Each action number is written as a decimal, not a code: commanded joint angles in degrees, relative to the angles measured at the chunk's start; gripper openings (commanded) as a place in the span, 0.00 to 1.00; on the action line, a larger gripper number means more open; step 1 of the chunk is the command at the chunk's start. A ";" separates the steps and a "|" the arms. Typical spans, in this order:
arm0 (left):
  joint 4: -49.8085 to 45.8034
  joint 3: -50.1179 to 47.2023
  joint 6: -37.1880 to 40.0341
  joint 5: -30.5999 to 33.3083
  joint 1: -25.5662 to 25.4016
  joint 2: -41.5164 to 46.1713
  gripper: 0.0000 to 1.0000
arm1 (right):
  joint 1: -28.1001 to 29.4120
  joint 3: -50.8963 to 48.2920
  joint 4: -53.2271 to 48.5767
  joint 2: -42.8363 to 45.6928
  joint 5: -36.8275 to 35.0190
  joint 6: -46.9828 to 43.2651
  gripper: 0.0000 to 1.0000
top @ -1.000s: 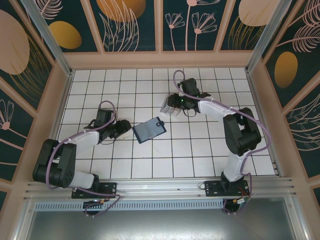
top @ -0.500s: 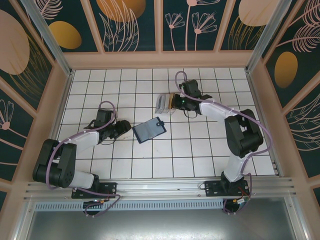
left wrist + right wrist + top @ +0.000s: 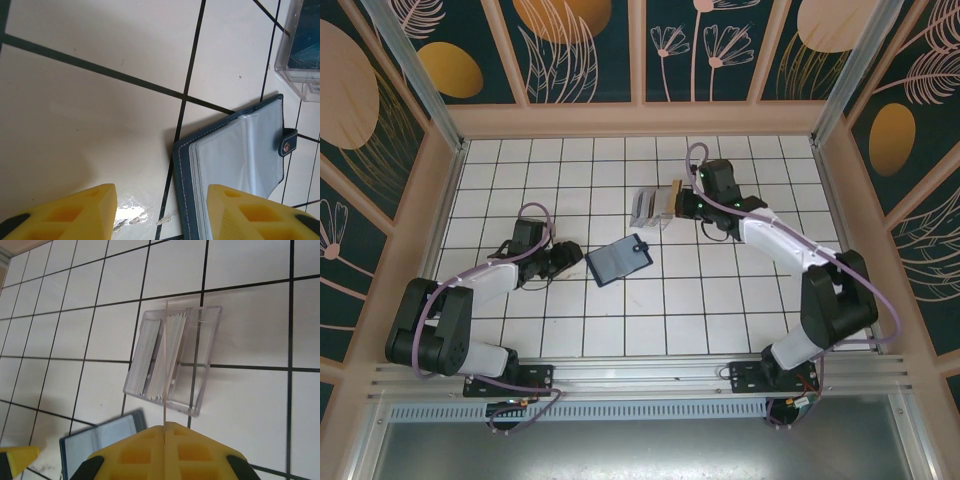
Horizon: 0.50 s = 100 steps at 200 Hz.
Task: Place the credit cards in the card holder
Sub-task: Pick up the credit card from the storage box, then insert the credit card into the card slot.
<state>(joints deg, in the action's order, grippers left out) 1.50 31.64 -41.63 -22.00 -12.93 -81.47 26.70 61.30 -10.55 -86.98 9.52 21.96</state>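
The card holder lies open on the tiles, dark blue with pale clear pockets. My left gripper sits low at its left edge, open; one yellow finger hangs over the pockets, the other over bare tile. The credit cards stand packed in a clear box. My right gripper is just right of that box, shut on one card, which the right wrist view catches edge-on as a thin line rising from the closed pads.
The clear box has an unfilled half on its right side. White tiled floor stretches around both arms, ringed by a low tan wall. In the left wrist view a scrap of clear tape is stuck to the tile between the fingers.
My right gripper has closed on a card and pulled back to the right, off the clear box, as the arm swung out. The left arm has not moved.
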 commanded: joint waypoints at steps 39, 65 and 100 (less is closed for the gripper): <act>-0.24 -1.73 0.40 -2.49 0.41 1.73 0.51 | 5.63 -6.60 5.47 5.52 15.60 -12.99 0.00; -0.72 -1.38 -1.11 -4.69 0.36 3.00 0.51 | 7.56 -2.63 2.72 -1.79 22.43 -17.24 0.00; -3.80 -1.13 -0.44 -4.13 0.39 3.87 0.51 | 7.48 8.61 -11.52 -15.55 27.62 -22.66 0.00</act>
<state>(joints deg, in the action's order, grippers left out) 0.58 30.61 -41.93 -25.06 -12.93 -78.37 34.26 63.24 -11.81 -95.09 30.22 5.48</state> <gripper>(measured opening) 0.514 0.054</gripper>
